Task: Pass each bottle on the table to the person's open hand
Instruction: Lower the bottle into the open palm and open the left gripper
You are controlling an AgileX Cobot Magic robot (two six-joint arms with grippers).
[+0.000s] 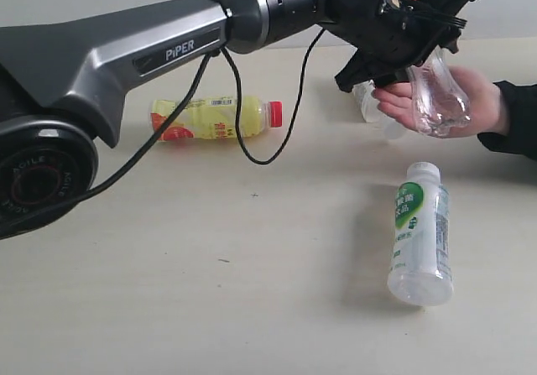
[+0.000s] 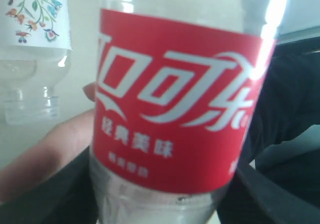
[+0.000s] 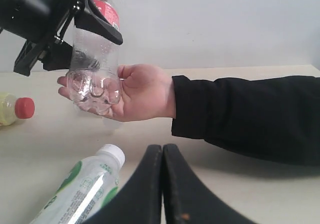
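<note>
Gripping clear bottle (image 1: pixel 438 98), left tool (image 1: pixel 411 52); right tool (image 3: pixel 162 151) closed; beige table (image 1: pixel 252 266), seemingly pale wall (image 3: pixel 225 23).

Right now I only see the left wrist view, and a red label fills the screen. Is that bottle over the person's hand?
Observer: Yes. The right wrist view shows the clear bottle with its base at the open hand, and the left gripper clamped on it higher up.
Operator: What else is on the table?
Observer: The exterior view shows a yellow bottle and a whitish bottle lying on their sides, plus a third bottle half hidden behind the hand.
Operator: And the other arm?
Observer: The right gripper is shut and empty, above the table.
</note>
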